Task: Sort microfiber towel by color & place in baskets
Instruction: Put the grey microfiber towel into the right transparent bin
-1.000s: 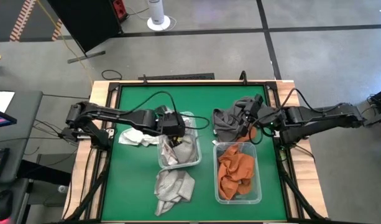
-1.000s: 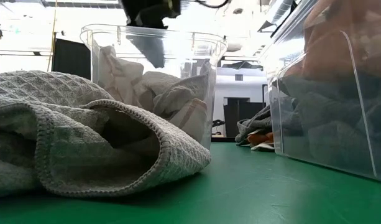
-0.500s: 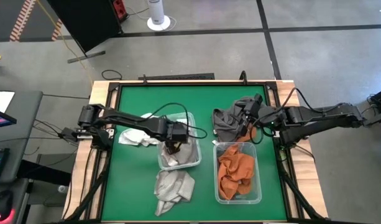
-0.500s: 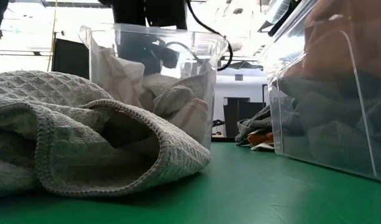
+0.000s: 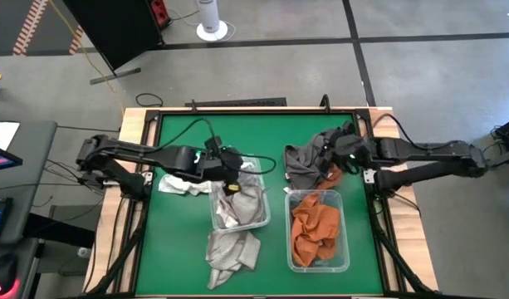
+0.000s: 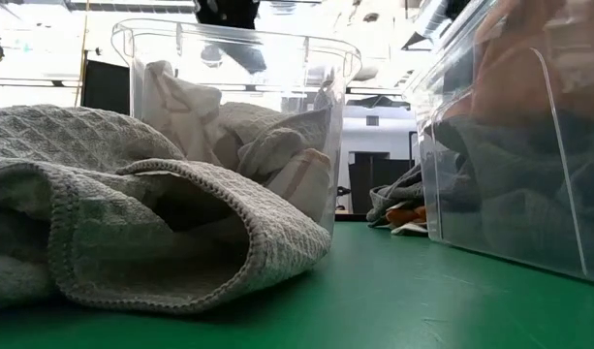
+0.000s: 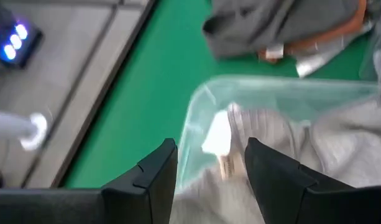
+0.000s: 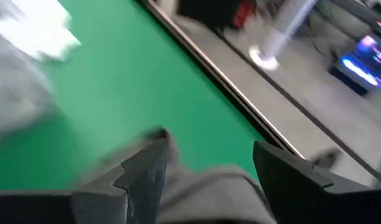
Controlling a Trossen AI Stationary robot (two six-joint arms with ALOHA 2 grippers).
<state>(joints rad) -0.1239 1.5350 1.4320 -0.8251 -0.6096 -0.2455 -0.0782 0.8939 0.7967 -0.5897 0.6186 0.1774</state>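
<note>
Two clear baskets sit on my green tabletop (image 5: 179,224), left basket (image 5: 240,201) holding grey towels, right basket (image 5: 318,230) orange ones; my left gripper (image 5: 230,178) and right gripper (image 5: 337,154) both have jaws parted, empty.

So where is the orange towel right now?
In the high view the orange towel lies inside the right basket, on the table's right side. The pile of dark grey towels sits just behind that basket.
</note>
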